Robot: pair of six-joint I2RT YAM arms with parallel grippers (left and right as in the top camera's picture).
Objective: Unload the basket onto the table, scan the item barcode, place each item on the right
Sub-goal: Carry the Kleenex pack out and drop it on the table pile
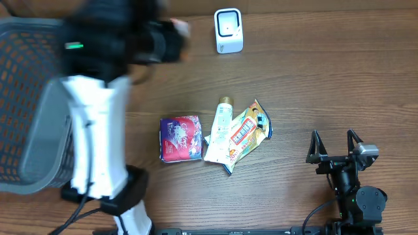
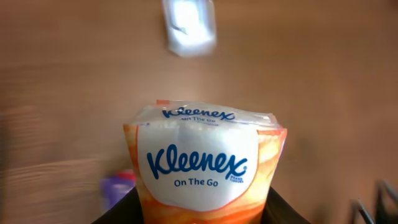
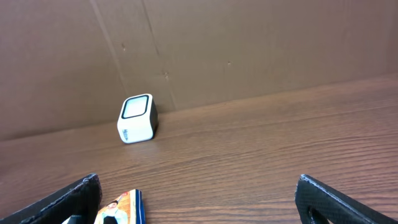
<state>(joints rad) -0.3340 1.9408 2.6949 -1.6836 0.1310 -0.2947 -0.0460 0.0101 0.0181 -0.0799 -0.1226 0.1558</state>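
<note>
Pinching one tissue pack point(image 2: 205, 168), left gripper point(image 2: 202, 216) jaws face one scanner point(image 2: 188, 25); one tube point(image 1: 221, 127), one purple packet point(image 1: 179, 138), one orange sachet point(image 1: 249, 129) lie mid-frame; right gripper point(image 3: 198, 199) jaws spread.

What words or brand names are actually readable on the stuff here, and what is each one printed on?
"Kleenex": front of the tissue pack, and again along its top edge.
"On The Go": same pack, just under the brand name.
Too small to read: the print on the purple packet, the tube and the orange sachet.
Too small to read: the side label on the scanner.
</note>
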